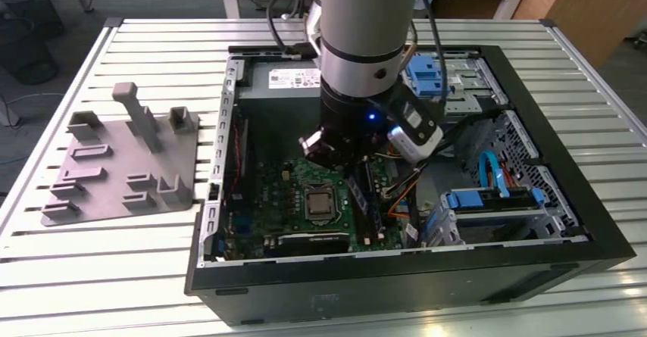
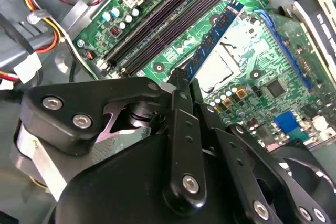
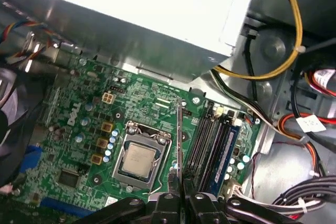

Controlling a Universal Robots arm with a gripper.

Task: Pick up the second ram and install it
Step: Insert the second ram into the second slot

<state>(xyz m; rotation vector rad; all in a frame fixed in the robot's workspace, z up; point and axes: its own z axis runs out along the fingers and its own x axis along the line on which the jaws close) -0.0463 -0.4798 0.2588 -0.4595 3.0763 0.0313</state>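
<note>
Claw (image 3: 181,195) shut tight on 1 end of the ram (image 3: 180,129). The ram juts edge-on from the claw's tips over the motherboard (image 3: 79,145), between CPU socket (image 3: 139,160) and slots (image 3: 202,140). Another module (image 3: 224,153) stands seated beside these.

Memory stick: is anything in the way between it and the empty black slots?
Nothing visible. The end effector holds the thin bluish-green memory stick over the green motherboard, and the long black empty slots beside it lie bare.
</note>
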